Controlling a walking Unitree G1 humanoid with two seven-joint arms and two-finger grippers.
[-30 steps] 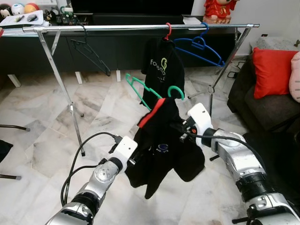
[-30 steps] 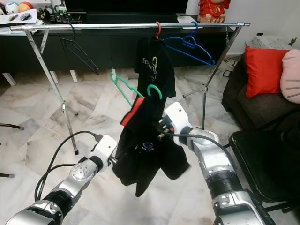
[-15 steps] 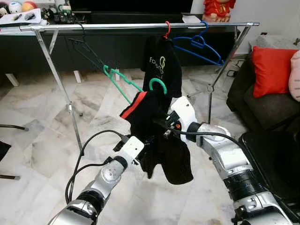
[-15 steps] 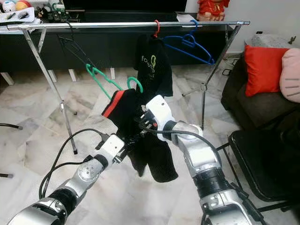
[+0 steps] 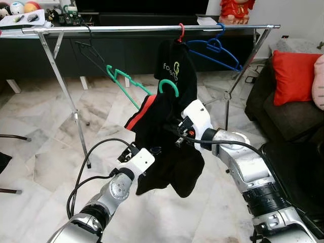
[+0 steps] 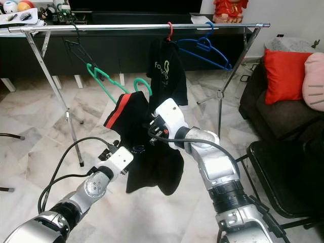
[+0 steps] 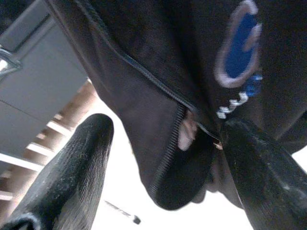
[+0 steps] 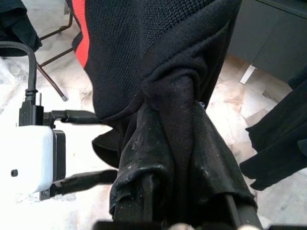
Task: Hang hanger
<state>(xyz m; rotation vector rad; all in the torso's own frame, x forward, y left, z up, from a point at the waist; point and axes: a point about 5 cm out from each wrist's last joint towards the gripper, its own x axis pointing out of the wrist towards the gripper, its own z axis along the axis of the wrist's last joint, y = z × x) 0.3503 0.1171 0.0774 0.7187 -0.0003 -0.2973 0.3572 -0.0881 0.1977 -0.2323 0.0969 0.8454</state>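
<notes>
The right gripper [image 5: 178,135] has its jaws closed tight on a bunched-up black shirt [image 5: 164,152] that hangs on a green hanger [image 5: 132,86]. The hanger is held up in the air, below the silver rail [image 5: 152,29] and not on it. The left gripper [image 7: 163,158] sits under the shirt's hem with its jaws open, holding nothing. Another black shirt [image 5: 177,68] and a blue hanger [image 5: 215,50] hang on the rail.

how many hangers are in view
4: a black hanger, a red hanger carrying a shirt and a blue hanger on the rail, plus a green hanger in the right pincer.
</notes>
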